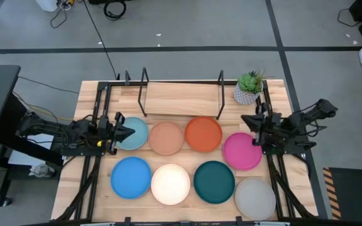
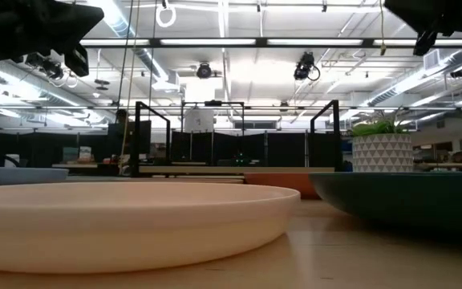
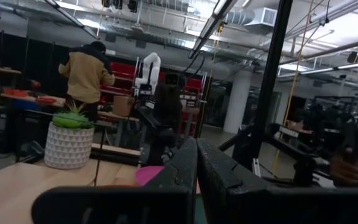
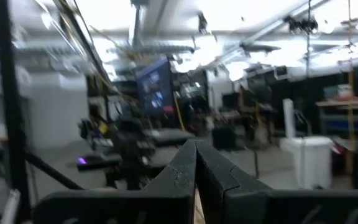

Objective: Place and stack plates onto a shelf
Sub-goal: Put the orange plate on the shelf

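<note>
Pale wood shelf (image 1: pixel 181 97) stands bare at the far edge of the table (image 1: pixel 90 94) — no plate on it. All eight plates lie flat in front of it in two rows: light blue plate (image 1: pixel 134 133), peach plate (image 1: pixel 166 138), orange plate (image 1: pixel 203 134) and magenta plate (image 1: pixel 242 150) nearer the shelf; bright blue plate (image 1: pixel 131 177), cream plate (image 1: pixel 170 184), dark teal plate (image 1: pixel 214 181) and grey plate (image 1: pixel 255 198) nearer the front. Judgement: the task has not begun; every plate remains to be placed.

Left gripper (image 1: pixel 123 132) hovers over the edge of the light blue plate, fingers (image 3: pixel 182 171) pressed together, holding nothing. Right gripper (image 1: pixel 254 129) hangs just beside the magenta plate, fingers (image 4: pixel 188 168) likewise closed and empty.

Only the overhead view shows the full layout. The table-level view shows mainly the cream and teal plates close up, with the potted plant (image 2: pixel 382 144) behind — and a person (image 3: pixel 87 71) appears only in the left wrist view, well beyond the table.
</note>
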You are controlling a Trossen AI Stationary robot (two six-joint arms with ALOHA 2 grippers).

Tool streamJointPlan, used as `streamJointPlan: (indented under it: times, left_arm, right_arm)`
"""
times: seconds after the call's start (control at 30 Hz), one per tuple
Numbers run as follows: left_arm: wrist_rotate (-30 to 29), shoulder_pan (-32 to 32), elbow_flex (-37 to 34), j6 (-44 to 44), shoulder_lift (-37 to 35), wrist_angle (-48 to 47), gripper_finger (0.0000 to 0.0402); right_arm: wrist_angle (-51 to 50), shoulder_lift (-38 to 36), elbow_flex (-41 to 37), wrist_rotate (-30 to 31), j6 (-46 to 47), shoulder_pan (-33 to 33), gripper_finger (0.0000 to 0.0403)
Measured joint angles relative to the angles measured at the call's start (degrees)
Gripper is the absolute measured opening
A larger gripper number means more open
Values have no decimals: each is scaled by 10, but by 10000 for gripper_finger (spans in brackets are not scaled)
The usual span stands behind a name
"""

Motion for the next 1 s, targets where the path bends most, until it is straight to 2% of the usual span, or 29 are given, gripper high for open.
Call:
streamJointPlan:
  times: [0.1,0.2,0.4,0.53,0.8,1.0]
  left_arm:
    - [0,0,0,2,0,3,16]
    - [0,0,0,39,0,18,16]
    - [0,0,0,119,0,26,16]
    - [0,0,0,131,0,28,16]
    - [0,0,0,136,0,29,16]
    - [0,0,0,136,0,29,16]
  right_arm:
    - [-10,56,13,6,21,-19,14]
    - [-25,116,32,-5,42,-31,14]
    - [-88,226,86,-6,75,-45,14]
    - [-147,286,122,-10,112,-53,14]
    - [-182,413,184,-71,123,-80,26]
    - [-252,534,264,-115,138,-94,66]
